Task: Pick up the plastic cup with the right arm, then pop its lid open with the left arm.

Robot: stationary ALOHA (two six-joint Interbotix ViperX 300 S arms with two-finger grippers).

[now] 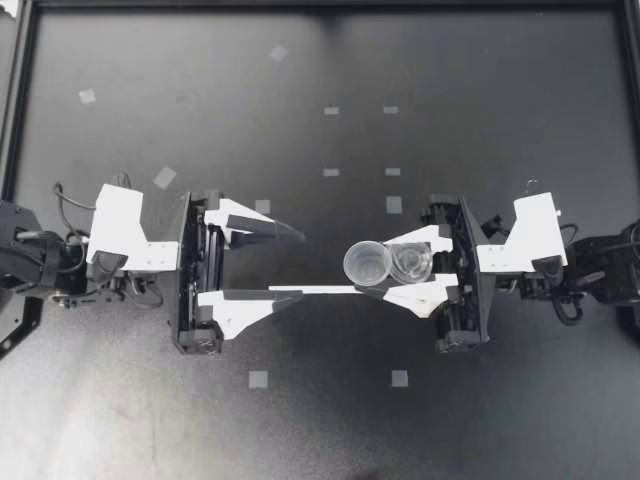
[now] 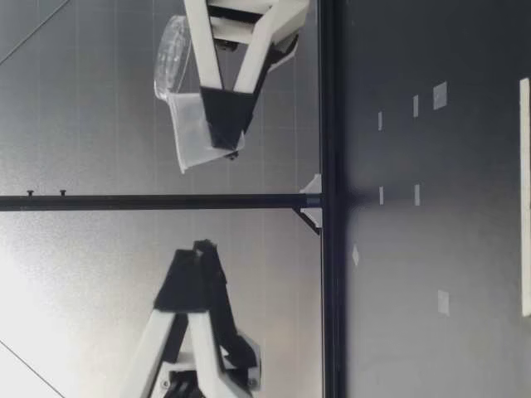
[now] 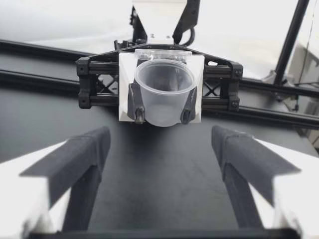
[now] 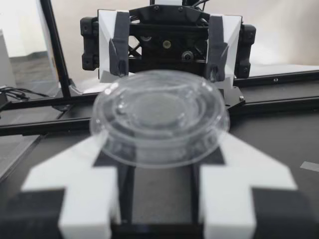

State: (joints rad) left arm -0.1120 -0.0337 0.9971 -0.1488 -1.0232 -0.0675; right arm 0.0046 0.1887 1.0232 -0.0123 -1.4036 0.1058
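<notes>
My right gripper (image 1: 375,268) is shut on a clear plastic cup (image 1: 367,263), held in the air and roughly upright, its open mouth facing up. A clear round lid (image 1: 408,262) sits behind the cup, over the right fingers. The left gripper stands wide open a short way from the cup, level with it and holding nothing. In the left wrist view the cup (image 3: 164,99) hangs ahead between the right fingertips (image 3: 138,115). In the right wrist view the lid (image 4: 159,117) hides the cup. The low view shows the cup (image 2: 195,133) well above the table.
Small pale tape squares (image 1: 258,379) dot the dark table (image 1: 320,430). A thin white strip (image 1: 315,289) runs between the two grippers. A black frame rail (image 1: 12,100) borders the table on the left and the far side.
</notes>
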